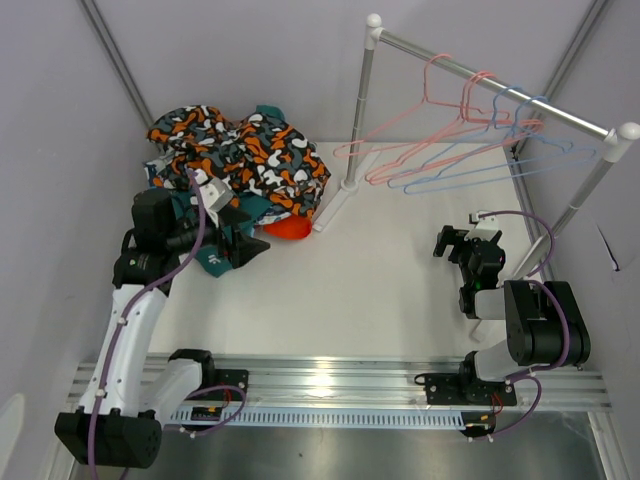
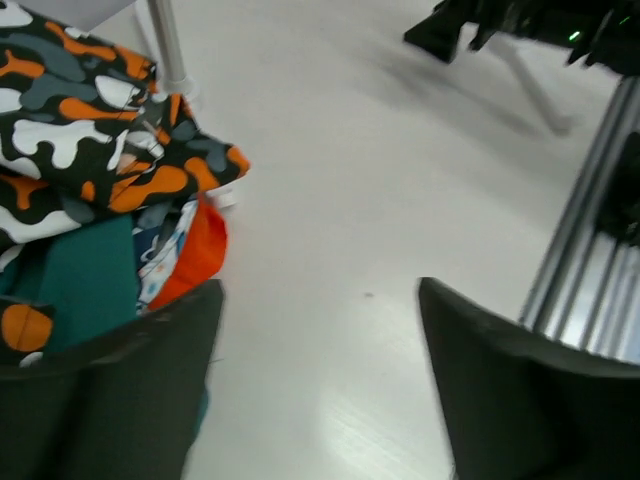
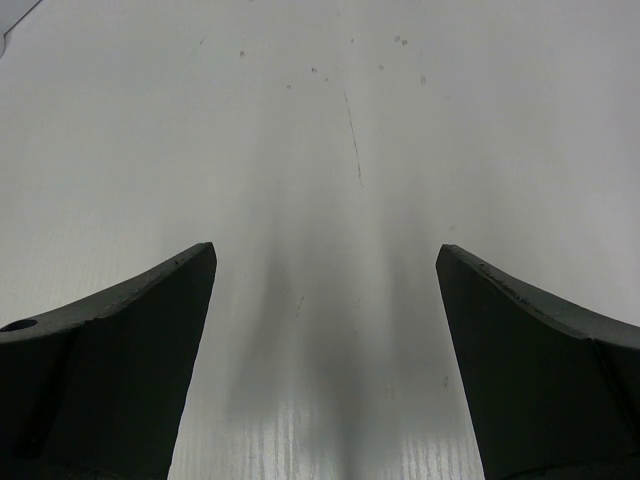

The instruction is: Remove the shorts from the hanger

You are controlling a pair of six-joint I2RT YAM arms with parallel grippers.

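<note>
A pile of shorts (image 1: 240, 155) lies at the back left of the table: an orange, black and white camouflage pair on top, with teal and plain orange cloth under it. It also shows at the left of the left wrist view (image 2: 90, 170). Several pink and blue hangers (image 1: 480, 135) hang bare on the rail (image 1: 500, 80) at the back right. My left gripper (image 1: 245, 235) is open and empty, just right of the pile; in the left wrist view (image 2: 320, 330) its left finger is beside the cloth. My right gripper (image 1: 455, 245) is open and empty over bare table (image 3: 325, 300).
The rack's upright post (image 1: 362, 100) and foot (image 1: 335, 205) stand beside the pile; its other post (image 1: 590, 180) stands at the right. Grey walls close in the left and right sides. A metal rail (image 1: 330, 380) runs along the near edge.
</note>
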